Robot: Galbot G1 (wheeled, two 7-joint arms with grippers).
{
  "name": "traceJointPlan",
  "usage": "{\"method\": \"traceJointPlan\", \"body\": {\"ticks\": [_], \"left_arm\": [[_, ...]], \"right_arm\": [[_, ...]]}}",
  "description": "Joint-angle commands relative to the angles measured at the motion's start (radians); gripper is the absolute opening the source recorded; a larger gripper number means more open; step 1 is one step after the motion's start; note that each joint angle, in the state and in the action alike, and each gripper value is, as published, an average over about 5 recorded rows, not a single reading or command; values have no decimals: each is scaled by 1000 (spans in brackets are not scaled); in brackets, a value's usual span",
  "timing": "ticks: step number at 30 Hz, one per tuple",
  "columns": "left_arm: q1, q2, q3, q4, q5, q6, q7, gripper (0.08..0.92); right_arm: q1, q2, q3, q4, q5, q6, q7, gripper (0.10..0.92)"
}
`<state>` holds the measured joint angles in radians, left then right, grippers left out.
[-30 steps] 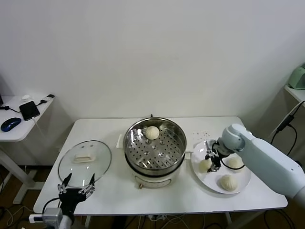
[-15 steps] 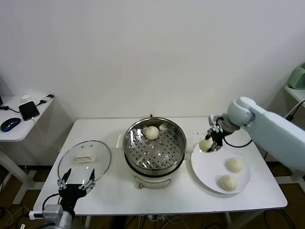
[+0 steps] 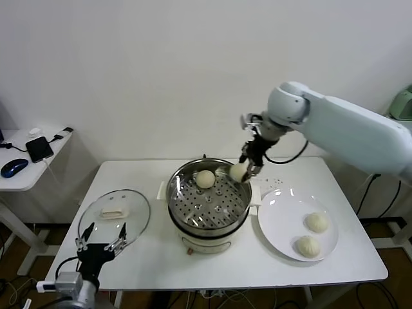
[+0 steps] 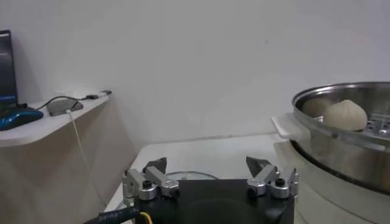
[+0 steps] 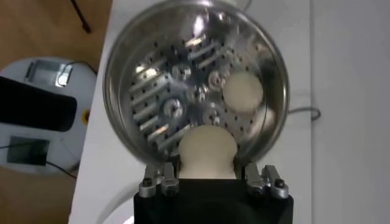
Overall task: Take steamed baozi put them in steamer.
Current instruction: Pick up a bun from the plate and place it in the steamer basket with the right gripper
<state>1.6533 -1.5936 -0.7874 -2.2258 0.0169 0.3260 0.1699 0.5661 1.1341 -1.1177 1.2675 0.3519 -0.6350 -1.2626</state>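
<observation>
**Second bun poised over the steamer rim**

The right gripper (image 3: 246,165) is closed partway around one steamed baozi (image 3: 239,172), carrying it above the steamer (image 3: 209,201) at the pot's 2 o'clock edge. The wrist camera looks straight down past the held bun onto the perforated tray, so open tray lies below and toward the pot's centre; one bun (image 3: 205,179) already rests near 12 o'clock. Two more buns (image 3: 316,221) wait on the white plate (image 3: 281,221) at the steamer's 3 o'clock. The left gripper (image 3: 100,244), fingers spread wide and empty, idles at the surface's (image 3: 341,264) near-left edge by the glass lid (image 3: 114,215).
</observation>
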Motion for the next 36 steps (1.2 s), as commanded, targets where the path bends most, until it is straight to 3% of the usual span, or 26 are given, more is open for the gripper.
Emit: {"method": "traceJointPlan", "body": {"ticks": [1, 19, 25, 30, 36], "left_arm": [[-12, 2, -5, -2, -20, 1, 1, 823], [-22, -1, -13, -2, -43, 2, -2, 823], [-20, -5, -7, -1, -43, 1, -3, 823], [-18, -4, -10, 1, -42, 1, -4, 823], [-19, -8, -8, -1, -41, 3, -3, 823]], "right_arm": [[29, 273, -97, -155, 79, -43, 26, 585], [-166, 429, -75, -342, -62, -51, 81, 586], [-183, 415, -65, -328, -79, -52, 96, 674], [-175, 364, -37, -279, -82, -55, 100, 799], [-90, 167, 1, -51, -77, -60, 91, 822]]}}
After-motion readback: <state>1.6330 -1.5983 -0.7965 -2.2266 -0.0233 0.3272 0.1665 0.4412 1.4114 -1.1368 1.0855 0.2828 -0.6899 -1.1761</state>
